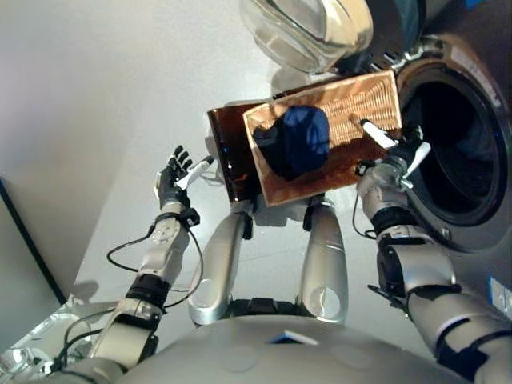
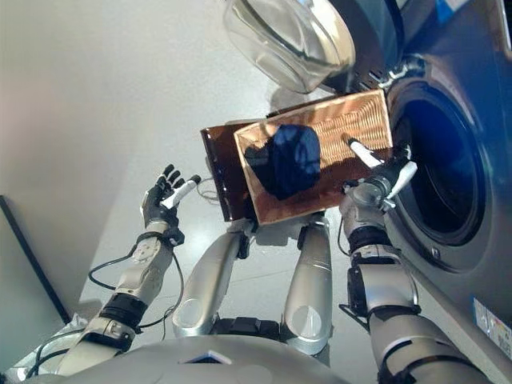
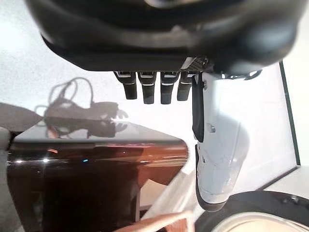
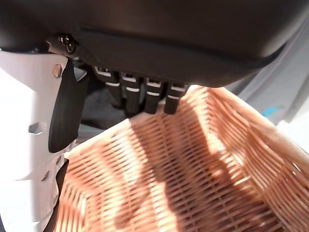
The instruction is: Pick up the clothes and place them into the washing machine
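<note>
Writing: I see a small label low on the washing machine point(image 2: 448, 160) front, too small for me to read; nothing else legible.
Right hand: my right hand point(image 1: 392, 160) sits at the wicker basket point(image 1: 352, 104) edge nearest the drum opening. Its wrist view shows the fingers point(image 4: 145, 94) extended over the woven interior and the white-covered thumb alongside, nothing gripped, so I call it released. I can't tell whether it touches the wicker.
Left hand: my left hand point(image 1: 174, 178) is raised just beside the dark glossy brown box point(image 1: 228, 156) under the basket, fingers spread and relaxed, grasping nothing.
Clothes: one dark blue garment point(image 1: 294, 140), bunched into a rounded heap, lies in the basket's left half, apart from both hands.
Basket: light woven wicker, rectangular, next to the drum opening.
Washing machine: dark grey front, round dark opening, clear domed door point(image 1: 308, 32) swung open above the basket.
</note>
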### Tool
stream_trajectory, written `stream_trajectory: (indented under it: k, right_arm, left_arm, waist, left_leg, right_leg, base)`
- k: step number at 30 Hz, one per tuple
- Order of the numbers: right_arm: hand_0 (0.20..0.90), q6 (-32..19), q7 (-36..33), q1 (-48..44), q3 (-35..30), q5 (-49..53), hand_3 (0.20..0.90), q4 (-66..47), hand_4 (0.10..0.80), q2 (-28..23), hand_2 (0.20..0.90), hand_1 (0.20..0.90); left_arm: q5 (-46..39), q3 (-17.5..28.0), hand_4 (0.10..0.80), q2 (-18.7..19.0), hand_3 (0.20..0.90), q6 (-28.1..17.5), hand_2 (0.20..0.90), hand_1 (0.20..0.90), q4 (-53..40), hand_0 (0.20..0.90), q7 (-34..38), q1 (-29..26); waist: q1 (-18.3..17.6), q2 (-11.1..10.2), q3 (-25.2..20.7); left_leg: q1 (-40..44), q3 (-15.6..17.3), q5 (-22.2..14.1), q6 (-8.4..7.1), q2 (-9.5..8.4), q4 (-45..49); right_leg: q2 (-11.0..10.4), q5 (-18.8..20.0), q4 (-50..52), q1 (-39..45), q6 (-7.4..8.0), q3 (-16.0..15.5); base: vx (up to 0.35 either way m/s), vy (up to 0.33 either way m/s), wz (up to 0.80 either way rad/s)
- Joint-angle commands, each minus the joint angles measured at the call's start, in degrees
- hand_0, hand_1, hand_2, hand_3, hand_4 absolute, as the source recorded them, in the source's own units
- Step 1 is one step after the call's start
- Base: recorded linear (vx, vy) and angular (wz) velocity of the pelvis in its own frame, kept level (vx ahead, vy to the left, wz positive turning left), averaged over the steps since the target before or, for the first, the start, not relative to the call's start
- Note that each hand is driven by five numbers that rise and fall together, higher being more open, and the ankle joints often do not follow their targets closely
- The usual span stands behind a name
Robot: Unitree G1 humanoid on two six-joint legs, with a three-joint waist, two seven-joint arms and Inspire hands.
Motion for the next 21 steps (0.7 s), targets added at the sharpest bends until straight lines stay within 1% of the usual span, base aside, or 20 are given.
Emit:
stream_trajectory:
  k: [1,2,3,5,9,13,15,17,18,19,21]
  right_arm:
    - [0.900,-2.23,-2.01,2.37,1.83,-3.36,0.900,-4.32,0.800,-2.08,0.900,0.900]
    - [0.900,-2.21,-2.01,2.41,1.87,-3.37,0.900,-4.27,0.800,-2.05,0.900,0.900]
    - [0.900,-1.70,-2.01,2.41,2.09,-3.94,0.900,-4.43,0.800,-2.30,0.900,0.900]
    - [0.900,-0.83,-2.24,2.60,2.43,-5.22,0.900,-5.73,0.800,-2.60,0.900,0.900]
    - [0.900,0.06,-2.13,2.72,2.59,-7.13,0.900,-8.00,0.800,-3.50,0.900,0.900]
    - [0.900,0.78,-1.09,2.45,3.31,-8.75,0.900,-9.66,0.800,-4.66,0.900,0.900]
    - [0.900,1.60,-2.29,2.36,3.14,-10.54,0.900,-9.44,0.800,-5.40,0.900,0.900]
    - [0.900,2.36,-3.89,1.70,3.37,-13.44,0.900,-9.55,0.800,-6.24,0.900,0.900]
    - [0.900,3.64,-4.62,1.56,4.15,-16.79,0.900,-9.74,0.800,-7.23,0.900,0.900]
    - [0.900,4.34,-5.48,1.28,4.61,-19.56,0.900,-9.66,0.800,-8.26,0.900,0.900]
    - [0.900,4.84,-5.93,0.42,4.71,-20.46,0.900,-8.22,0.800,-9.07,0.900,0.900]
  left_arm:
    - [1.35,2.85,0.800,1.46,0.900,-2.55,0.900,0.900,-3.68,0.900,2.66,3.15]
    - [1.35,2.85,0.800,1.45,0.900,-2.53,0.900,0.900,-3.64,0.900,2.65,3.20]
    - [1.67,3.53,0.800,1.51,0.900,-2.21,0.900,0.900,-3.68,0.900,3.03,3.28]
    - [1.80,4.02,0.800,1.55,0.900,-1.97,0.900,0.900,-4.00,0.900,3.29,3.86]
    - [1.79,4.65,0.800,1.71,0.900,-2.00,0.900,0.900,-4.10,0.900,3.32,4.75]
    - [1.93,5.12,0.800,1.69,0.900,-2.01,0.900,0.900,-3.68,0.900,3.26,4.30]
    - [1.89,5.29,0.800,1.61,0.900,-2.10,0.900,0.900,-3.38,0.900,3.47,3.95]
    - [2.09,5.31,0.800,1.47,0.900,-2.37,0.900,0.900,-3.56,0.900,3.87,3.82]
    - [2.47,5.45,0.800,1.60,0.900,-2.50,0.900,0.900,-3.73,0.900,3.86,3.91]
    - [3.03,5.44,0.800,1.76,0.900,-2.99,0.900,0.900,-3.95,0.900,3.85,3.94]
    - [3.35,5.33,0.800,1.93,0.900,-3.51,0.900,0.900,-4.09,0.900,3.82,3.78]
  waist:
    - [-0.72,-1.26,-1.30]
    - [-0.50,-1.05,-1.59]
    - [-0.52,-1.11,-1.19]
    - [-0.48,-1.10,-1.04]
    - [-0.47,-1.16,-1.42]
    - [-0.54,-1.58,-1.96]
    - [-0.60,-1.79,-2.41]
    - [-0.64,-1.77,-2.84]
    - [-0.57,-1.70,-3.04]
    - [-0.69,-1.87,-2.92]
    - [-0.66,-1.79,-3.04]
  left_leg:
    - [-4.09,0.19,-8.72,-3.36,1.38,13.30]
    - [-3.39,-0.12,-10.52,-3.52,1.64,13.60]
    - [-4.62,-0.06,-11.48,-3.40,1.90,15.39]
    - [-5.30,0.27,-11.56,-3.34,2.00,15.62]
    - [-5.47,0.76,-10.77,-3.15,1.74,13.37]
    - [-4.83,0.62,-9.94,-3.19,1.57,11.21]
    - [-4.49,0.42,-9.68,-3.22,1.43,10.01]
    - [-3.85,0.43,-8.91,-3.20,1.19,7.75]
    - [-3.54,0.43,-8.58,-3.20,1.08,6.83]
    - [-4.11,0.82,-6.55,-3.08,0.72,6.06]
    - [-3.81,0.70,-5.99,-3.16,0.57,5.05]
  right_leg:
    - [0.96,0.78,1.41,-0.86,0.04,1.37]
    - [1.32,-1.00,2.24,-0.48,0.31,1.47]
    - [1.47,-1.74,3.93,-1.81,0.13,1.80]
    - [1.59,-1.78,4.01,-2.47,-0.01,1.90]
    - [1.94,-1.02,1.85,-2.81,0.18,1.79]
    - [2.11,-0.44,0.20,-2.36,0.39,1.58]
    - [1.96,-0.21,-0.90,-1.92,0.52,1.34]
    - [1.73,0.42,-2.40,-1.54,0.77,1.08]
    - [1.60,0.74,-3.07,-1.24,0.89,0.85]
    - [1.11,2.83,-4.41,-1.46,0.73,0.62]
    - [0.93,3.26,-5.02,-1.18,0.88,0.37]
  base:
    - [0.063,-0.002,0.00]
    - [0.036,-0.003,-0.16]
    - [0.062,-0.010,-0.25]
    - [-0.031,0.000,-0.18]
    - [0.008,0.001,-0.04]
    - [0.030,-0.014,-0.10]
    - [0.038,-0.025,0.01]
    - [0.037,-0.008,0.03]
    - [-0.061,-0.001,0.03]
    - [-0.068,0.001,0.05]
    - [-0.029,0.001,0.04]
